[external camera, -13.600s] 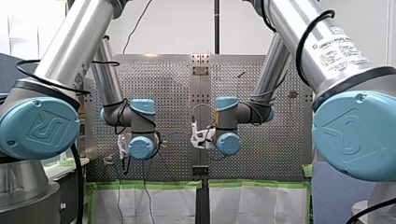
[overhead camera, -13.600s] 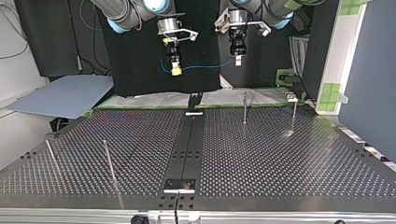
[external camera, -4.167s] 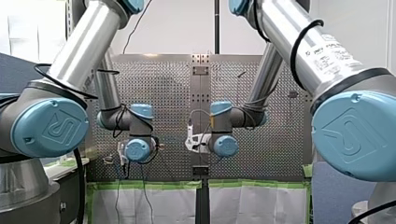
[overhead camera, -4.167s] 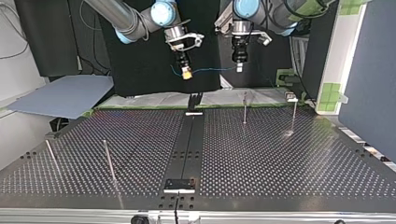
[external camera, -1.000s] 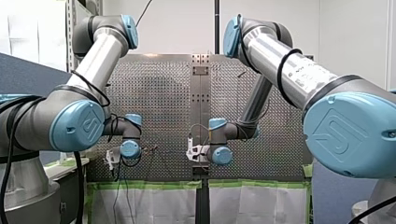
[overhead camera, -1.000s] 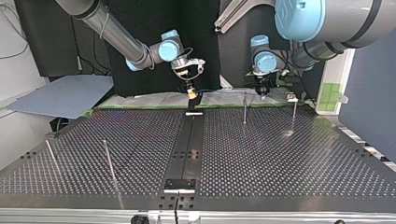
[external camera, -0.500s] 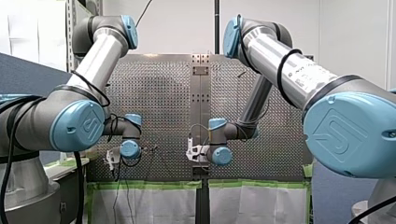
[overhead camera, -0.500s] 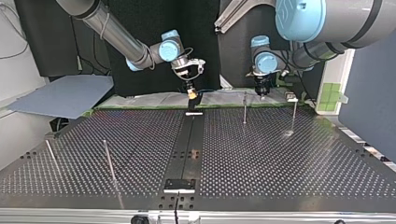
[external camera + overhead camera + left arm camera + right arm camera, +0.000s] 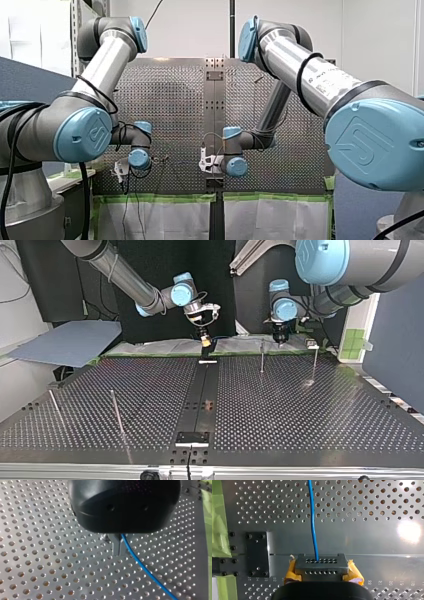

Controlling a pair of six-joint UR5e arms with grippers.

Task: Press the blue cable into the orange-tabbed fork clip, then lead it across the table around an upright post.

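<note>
Thin blue cable [image 9: 313, 525] ran straight ahead from my right gripper [image 9: 320, 563], yellow pads clamped tight on the dark block it came out of; my left gripper [image 9: 118, 547] had metal fingers pinched together on the cable, both low at the top view's upper middle, over the perforated metal table [image 9: 300, 410]'s far edge

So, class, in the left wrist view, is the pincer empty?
No, the blue cable leads out from the closed metal fingers of my left pincer.
</note>
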